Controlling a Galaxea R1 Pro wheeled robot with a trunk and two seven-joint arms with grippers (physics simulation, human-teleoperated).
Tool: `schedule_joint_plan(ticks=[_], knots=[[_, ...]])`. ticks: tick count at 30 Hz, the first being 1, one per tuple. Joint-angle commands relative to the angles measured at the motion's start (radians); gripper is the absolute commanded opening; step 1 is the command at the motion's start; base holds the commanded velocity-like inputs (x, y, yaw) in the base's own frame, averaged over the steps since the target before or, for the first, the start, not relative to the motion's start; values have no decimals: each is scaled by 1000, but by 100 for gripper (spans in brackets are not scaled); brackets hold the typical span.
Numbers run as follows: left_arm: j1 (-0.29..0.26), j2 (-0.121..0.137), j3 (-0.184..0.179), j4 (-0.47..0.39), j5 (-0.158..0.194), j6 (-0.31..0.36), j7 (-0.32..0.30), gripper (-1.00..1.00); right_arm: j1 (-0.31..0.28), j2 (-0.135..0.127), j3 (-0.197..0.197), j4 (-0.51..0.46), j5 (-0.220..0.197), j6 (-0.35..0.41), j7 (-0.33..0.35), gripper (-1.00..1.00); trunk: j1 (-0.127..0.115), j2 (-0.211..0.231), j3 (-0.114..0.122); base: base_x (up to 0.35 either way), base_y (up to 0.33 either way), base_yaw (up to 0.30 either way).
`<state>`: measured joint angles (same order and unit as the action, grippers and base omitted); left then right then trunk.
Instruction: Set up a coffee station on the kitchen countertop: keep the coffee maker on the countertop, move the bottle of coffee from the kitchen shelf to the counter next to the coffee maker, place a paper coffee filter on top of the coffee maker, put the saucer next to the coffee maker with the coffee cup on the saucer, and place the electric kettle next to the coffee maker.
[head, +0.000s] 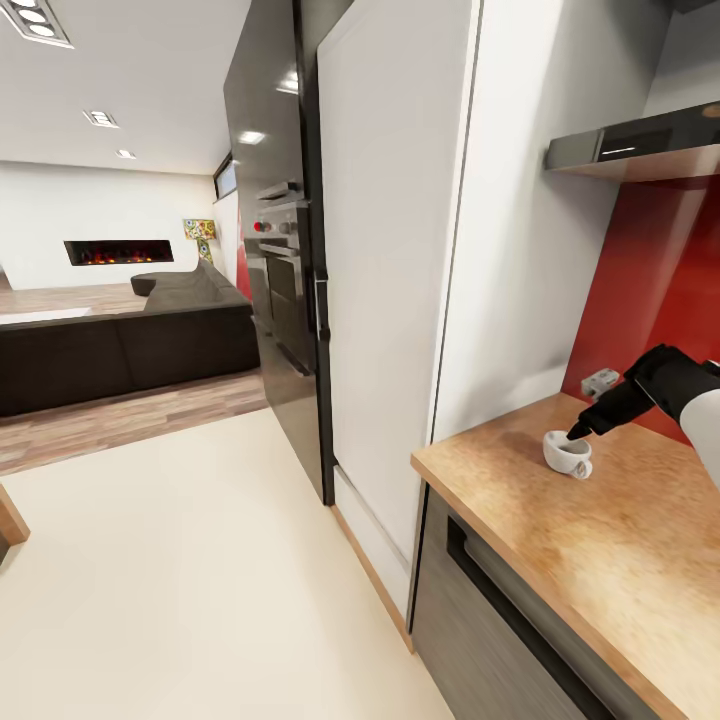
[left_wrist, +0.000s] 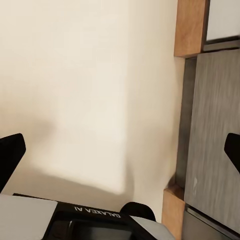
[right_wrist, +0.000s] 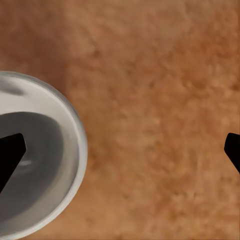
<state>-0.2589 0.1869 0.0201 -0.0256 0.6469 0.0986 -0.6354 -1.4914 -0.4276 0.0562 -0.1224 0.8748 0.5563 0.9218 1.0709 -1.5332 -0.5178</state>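
The coffee cup (head: 567, 453) stands upright on the light-wood tabletop (head: 560, 540), near its corner, with its handle turned toward the tabletop's front edge. The right end effector (head: 578, 434) hangs directly above the cup, its dark tip at the rim; in the head view the fingers merge into one black shape, so contact with the cup is hard to judge. In the right wrist view the end effector (right_wrist: 120, 150) is spread wide: one fingertip (right_wrist: 11, 152) lies over the cup's (right_wrist: 37, 160) grey interior, the other (right_wrist: 233, 149) over bare wood well clear of the rim, and the cup is cut off at the picture's edge. Just beyond the end effector, against the red wall panel (head: 655, 270), sits a small grey and white object (head: 600, 381) too small to identify. The left end effector (left_wrist: 120, 150) is also spread, both tips barely entering the picture, over a cream floor (left_wrist: 85, 90) beside grey cabinet fronts (left_wrist: 215, 130).
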Motion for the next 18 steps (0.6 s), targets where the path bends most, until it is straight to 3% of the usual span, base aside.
schedule_joint_plan(ticks=[1,15,18], knots=[[0,0,2,0,7,10,-3,100,0,0,6,-2,-4,7,3,100,4,-8,-4,0,0,0],[0,0,1,-1,7,10,-3,100,1,0,5,-3,-5,7,1,100,50,-92,-42,0,0,0],[0,0,2,-1,7,10,-3,100,1,0,5,-3,-4,-12,1,100,50,-92,-42,0,0,0]])
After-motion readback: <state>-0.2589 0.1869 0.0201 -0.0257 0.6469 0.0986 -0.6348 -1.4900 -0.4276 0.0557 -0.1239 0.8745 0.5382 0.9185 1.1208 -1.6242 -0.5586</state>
